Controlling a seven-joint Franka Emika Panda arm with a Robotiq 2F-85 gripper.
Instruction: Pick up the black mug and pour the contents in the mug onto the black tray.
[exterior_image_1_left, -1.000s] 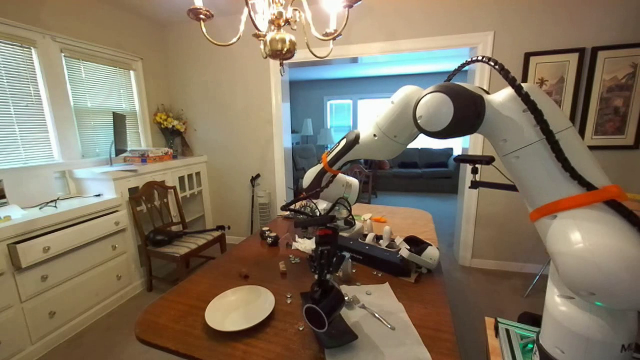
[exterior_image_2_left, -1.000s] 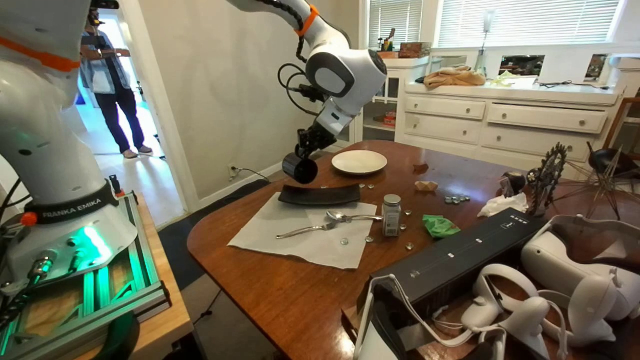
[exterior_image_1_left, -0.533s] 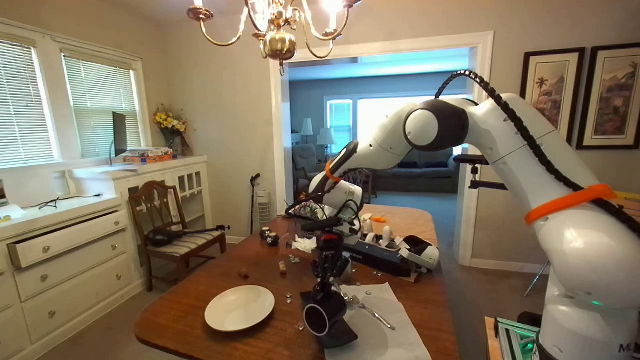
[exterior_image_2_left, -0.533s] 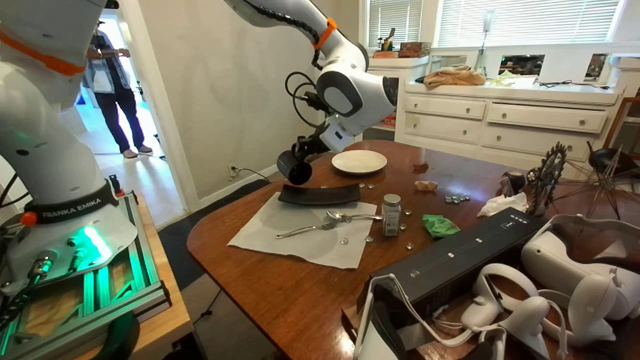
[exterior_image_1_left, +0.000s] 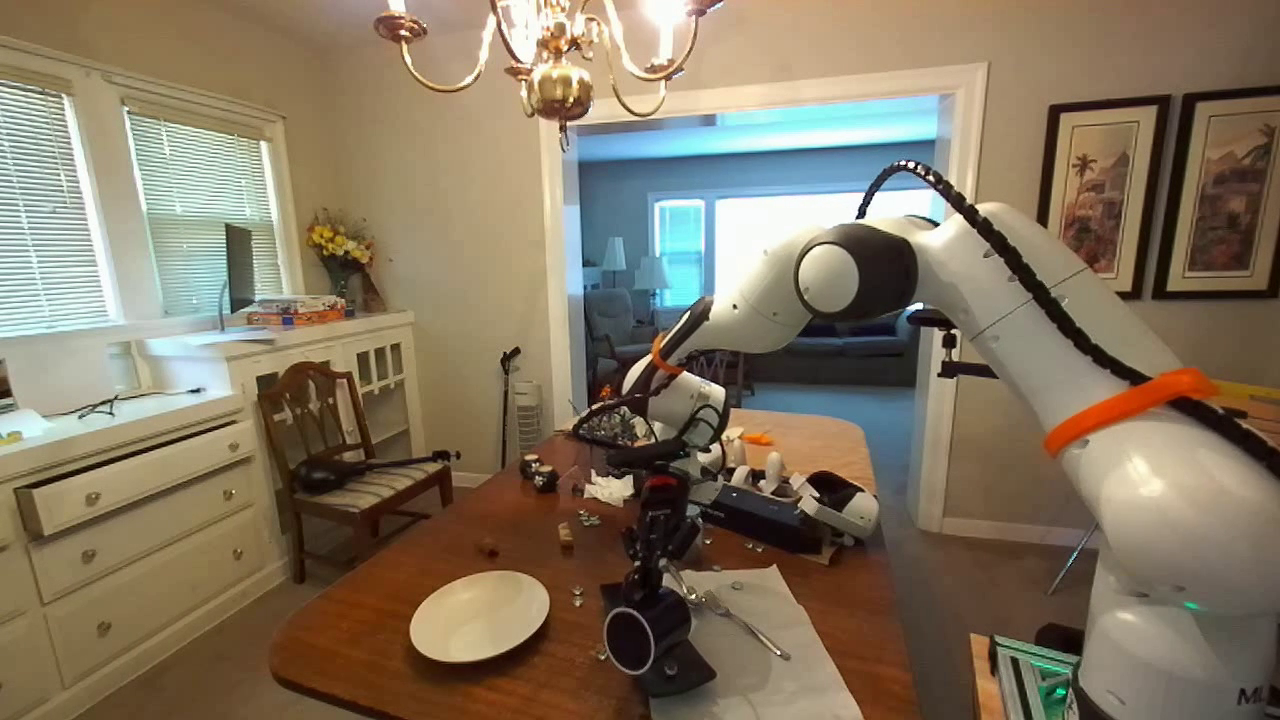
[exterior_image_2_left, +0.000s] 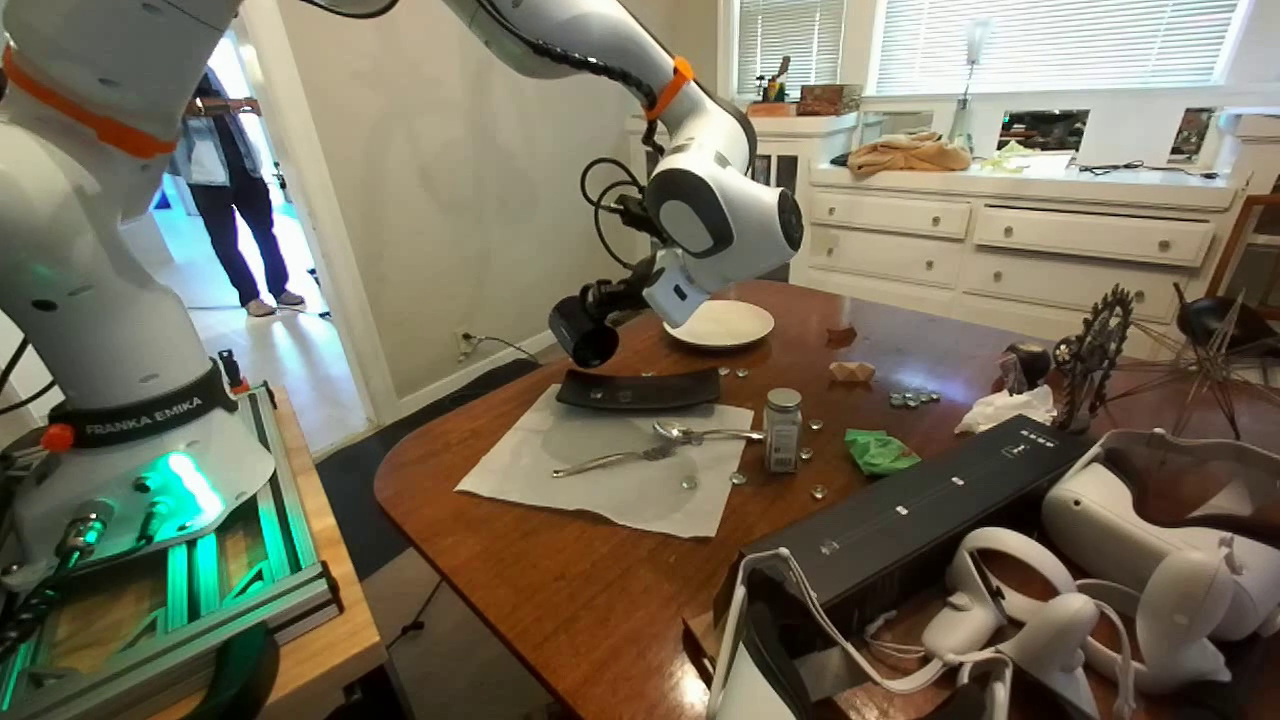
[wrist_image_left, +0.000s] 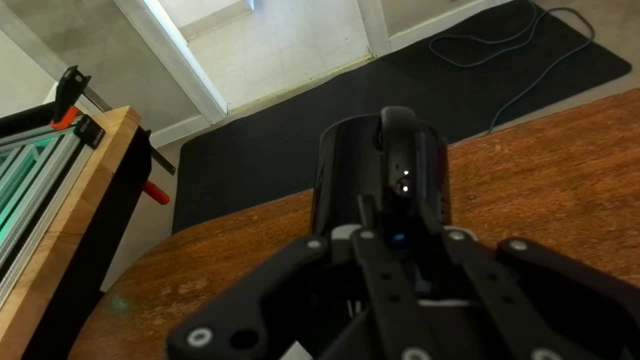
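Note:
The black mug (exterior_image_1_left: 648, 630) hangs on its side above the black tray (exterior_image_1_left: 678, 685), its mouth tipped downward in both exterior views. My gripper (wrist_image_left: 398, 210) is shut on the mug's handle, which lies between the fingers in the wrist view. The mug's body (exterior_image_2_left: 583, 330) stays apart from the tray, over its end nearest the wall in an exterior view. On the dark curved tray surface (exterior_image_2_left: 690, 386) lies a small clear glass piece (exterior_image_1_left: 671, 669). The inside of the mug is too dark to tell what it holds.
Beside the tray sits a white plate (exterior_image_2_left: 718, 326). A white sheet (exterior_image_2_left: 530, 450) bears a fork (exterior_image_2_left: 605, 462) and a spoon (exterior_image_2_left: 685, 434). A small jar (exterior_image_2_left: 783, 435), several clear glass pieces and a long black box (exterior_image_2_left: 930, 510) stand farther along the table.
The arm has come down somewhat and the mug's mouth has tipped further downward. A small clear piece now lies on the tray, where none showed before.

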